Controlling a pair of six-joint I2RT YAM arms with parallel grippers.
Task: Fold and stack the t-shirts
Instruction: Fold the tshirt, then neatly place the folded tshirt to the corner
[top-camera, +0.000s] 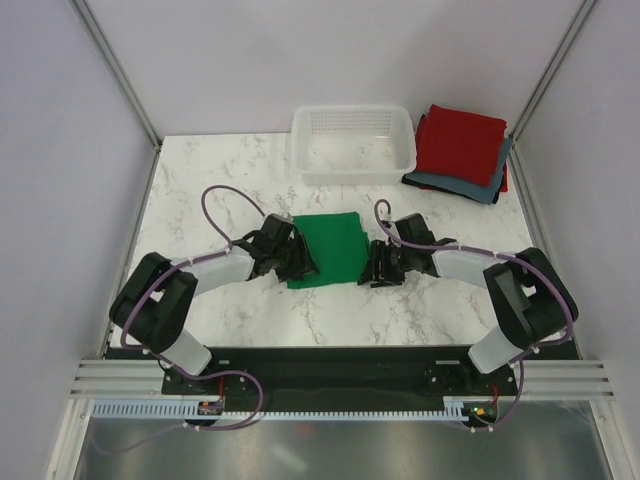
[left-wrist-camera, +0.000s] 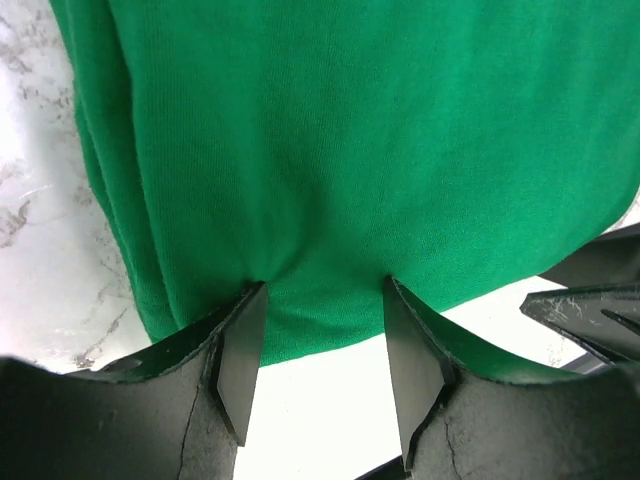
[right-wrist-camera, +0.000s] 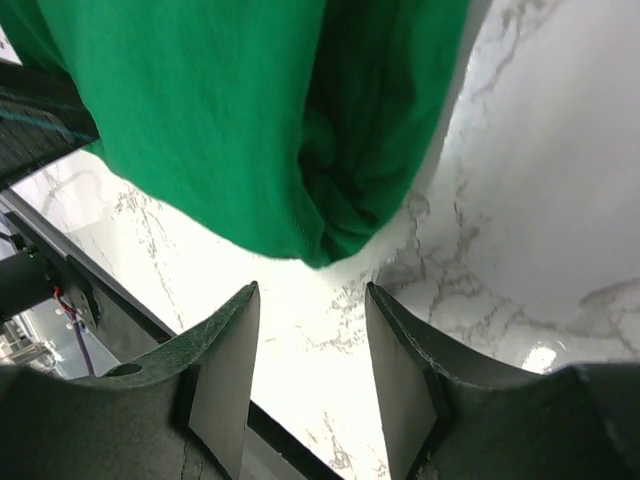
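Centrally on the marble table (top-camera: 200, 190) lies the green t-shirt (top-camera: 326, 248), folded into a rectangle. Left gripper (left-wrist-camera: 325, 290) — jaws spread, tips touching the shirt's left edge, nothing clamped. Right gripper (right-wrist-camera: 310, 290) — jaws likewise apart and empty, just beside the shirt's right edge. At the far right corner, the red t-shirt (top-camera: 460, 140) sits folded atop the grey-blue t-shirt (top-camera: 470, 185), beside the white mesh basket (top-camera: 355, 172).

One green t-shirt (top-camera: 328, 248), one white basket (top-camera: 352, 140) — folded t-shirts (top-camera: 460, 148) in the stack, perhaps three.
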